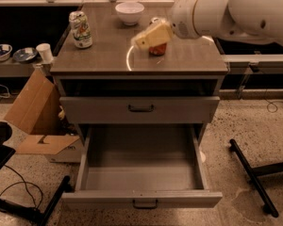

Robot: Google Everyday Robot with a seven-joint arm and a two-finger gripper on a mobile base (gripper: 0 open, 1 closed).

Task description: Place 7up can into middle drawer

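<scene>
The 7up can (80, 29), whitish with green and yellow markings, stands upright at the back left of the cabinet top (104, 60). The middle drawer (141, 175) is pulled fully open below and shows nothing inside. My gripper (148, 36), yellowish at the end of the big white arm (226, 11), hovers over the middle of the cabinet top, well to the right of the 7up can. It partly covers an orange-red soda can (157, 49).
A white bowl (129, 12) sits at the back of the top. The upper handled drawer (141, 108) is shut. A cardboard box (33, 112) leans at the left, with a white cup (45, 53) and small bowls (0, 52) on a side shelf. Black stand legs (252, 173) lie at the right.
</scene>
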